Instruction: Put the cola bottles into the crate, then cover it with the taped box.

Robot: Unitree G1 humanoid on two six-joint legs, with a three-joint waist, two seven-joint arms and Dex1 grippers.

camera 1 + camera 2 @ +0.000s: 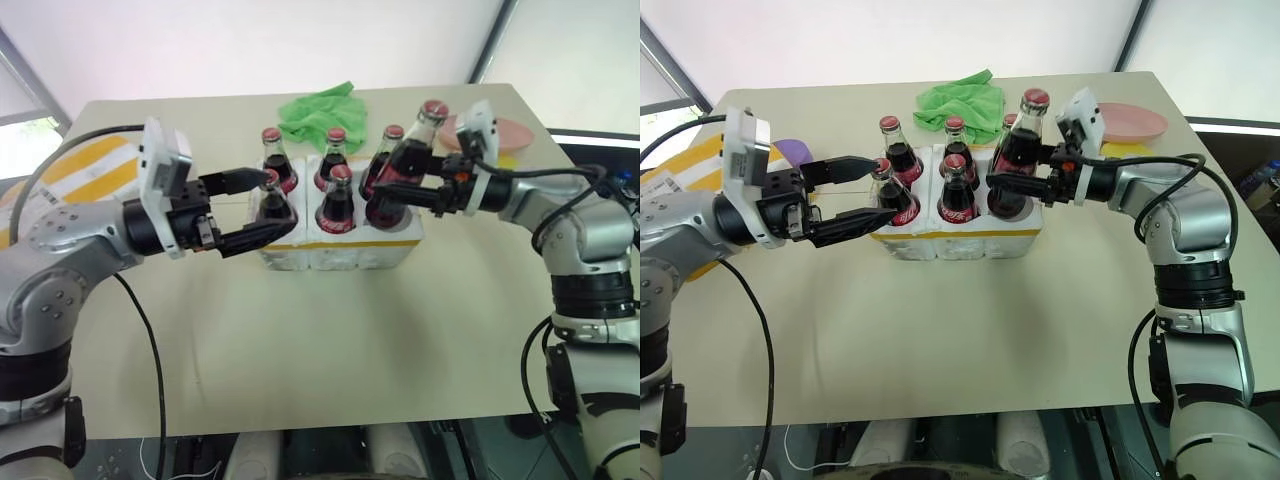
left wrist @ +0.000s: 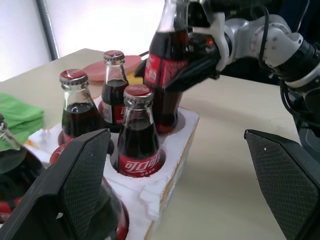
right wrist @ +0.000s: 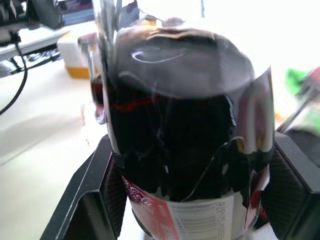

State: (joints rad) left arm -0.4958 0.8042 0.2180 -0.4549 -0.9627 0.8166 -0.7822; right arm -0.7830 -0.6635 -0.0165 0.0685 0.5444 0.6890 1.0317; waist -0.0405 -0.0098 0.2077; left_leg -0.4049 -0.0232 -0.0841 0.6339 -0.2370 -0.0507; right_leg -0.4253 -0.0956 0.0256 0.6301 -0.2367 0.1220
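Pale table, crate (image 1: pixel 340 245) at centre: five cola bottles seated, sixth in transit.

Item: my right hand (image 1: pixel 400 190) pinches the sixth cola bottle (image 1: pixel 408 165) by its body, tilted, base at the crate's near-right hole, not yet seated. My left hand (image 1: pixel 262 205) stands spread about the near-left bottle (image 1: pixel 892 195). Outstanding, I judge: seat the last bottle, then cover with the taped box (image 1: pixel 85 175), lying far left. Green cloth (image 1: pixel 320 115) behind the crate.

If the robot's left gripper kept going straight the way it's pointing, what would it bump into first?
Probably the front-left cola bottle in the crate. The open left gripper points right at it, one finger on each side, so the bottle would slide between them. Depth is hard to judge.
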